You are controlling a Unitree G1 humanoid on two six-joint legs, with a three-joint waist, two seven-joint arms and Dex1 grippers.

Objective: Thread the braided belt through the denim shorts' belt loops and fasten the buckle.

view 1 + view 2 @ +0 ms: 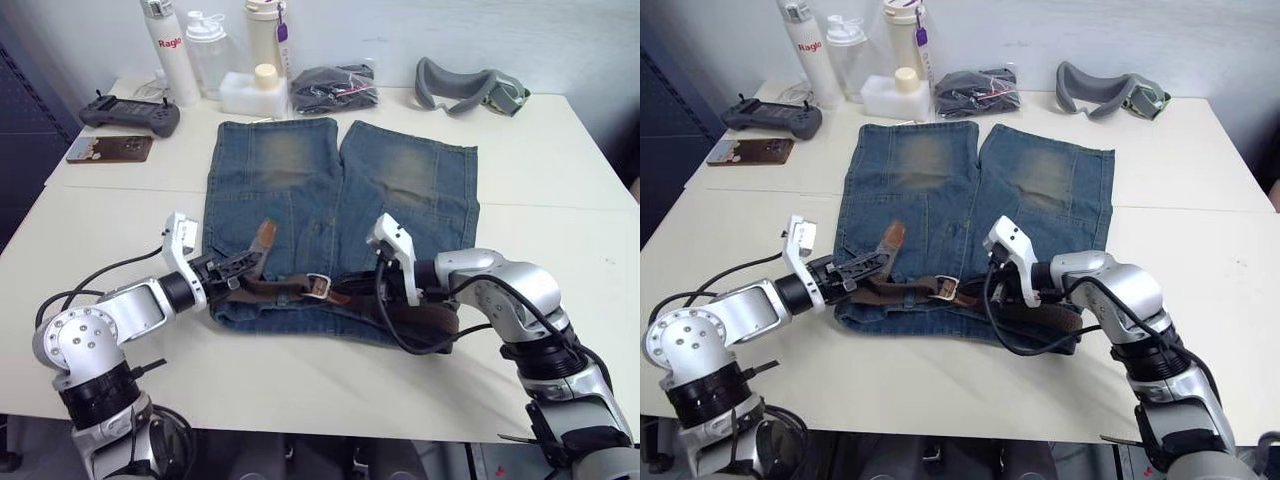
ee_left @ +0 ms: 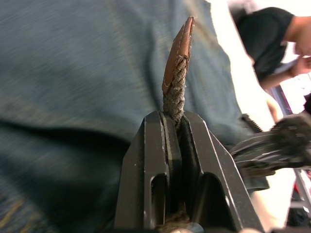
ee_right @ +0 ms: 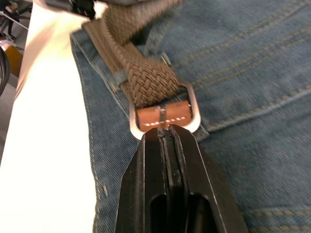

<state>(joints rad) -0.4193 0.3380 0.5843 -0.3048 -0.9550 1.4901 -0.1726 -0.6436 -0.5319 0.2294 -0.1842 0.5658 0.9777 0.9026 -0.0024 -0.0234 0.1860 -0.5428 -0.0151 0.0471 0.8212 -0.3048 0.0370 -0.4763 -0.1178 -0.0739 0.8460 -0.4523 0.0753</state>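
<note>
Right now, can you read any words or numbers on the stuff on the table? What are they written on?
"Ragle": red letters, partly turned away, on the tall white bottle at the table's far edge.
Purple tag on the cream bottle: too small to read.
Dark flat card beside the black handheld controller: markings too blurred to read.
No readable text elsewhere.

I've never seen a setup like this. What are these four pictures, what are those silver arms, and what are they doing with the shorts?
The silver arms belong to a humanoid robot. Two pictures come from cameras on its head, looking down at a white table. The other two come from cameras on each wrist, looking along the black fingers. Denim shorts lie flat with a braided belt across the waistband. The left gripper is shut on the belt's leather-tipped end. The right gripper pinches the leather tab at the metal buckle. At the far edge stand bottles, a controller, a bagged black bundle and a grey strap.
</note>
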